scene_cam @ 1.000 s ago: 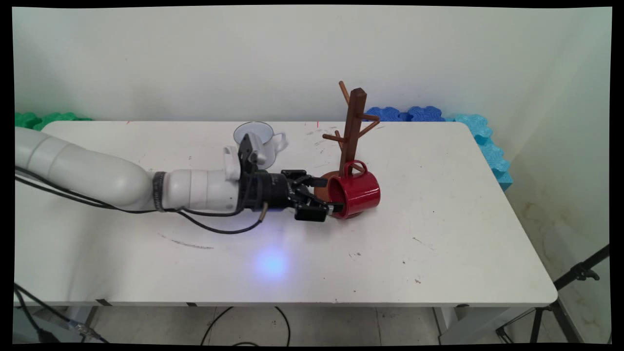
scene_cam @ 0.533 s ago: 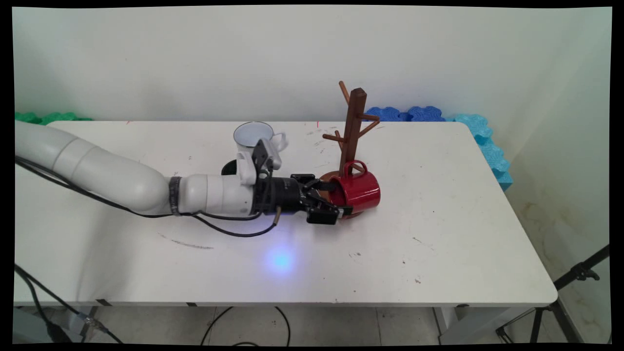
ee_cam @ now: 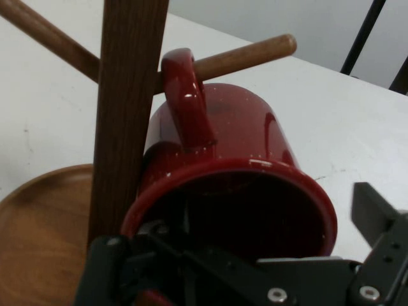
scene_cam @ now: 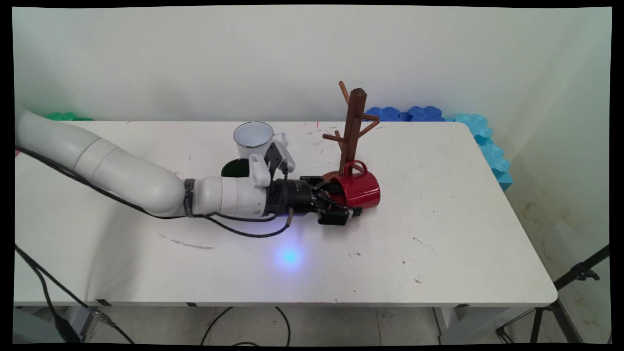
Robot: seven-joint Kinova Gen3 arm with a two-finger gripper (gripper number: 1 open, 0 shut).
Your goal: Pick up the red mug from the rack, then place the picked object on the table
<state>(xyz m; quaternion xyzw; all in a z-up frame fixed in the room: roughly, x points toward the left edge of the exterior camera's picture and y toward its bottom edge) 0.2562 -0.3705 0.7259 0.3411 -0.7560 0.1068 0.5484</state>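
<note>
Spread wide, the black gripper (scene_cam: 347, 207) is set at the mouth of the red mug (scene_cam: 360, 189), one finger inside the rim and one outside. This mug is seen hanging by its handle from a peg of the wooden mug tree (scene_cam: 352, 131). No writing can be read.

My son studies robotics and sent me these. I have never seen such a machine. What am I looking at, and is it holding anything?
The white jointed arm is a robot, and the black gripper is its hand. The wide picture is taken from above the table; the close one from a camera on the hand. A red mug hangs by its handle on a low peg of a wooden mug tree. The open gripper straddles its rim, with one finger outside; nothing is clamped yet. A white mug and a dark green cup stand behind the arm.
</note>
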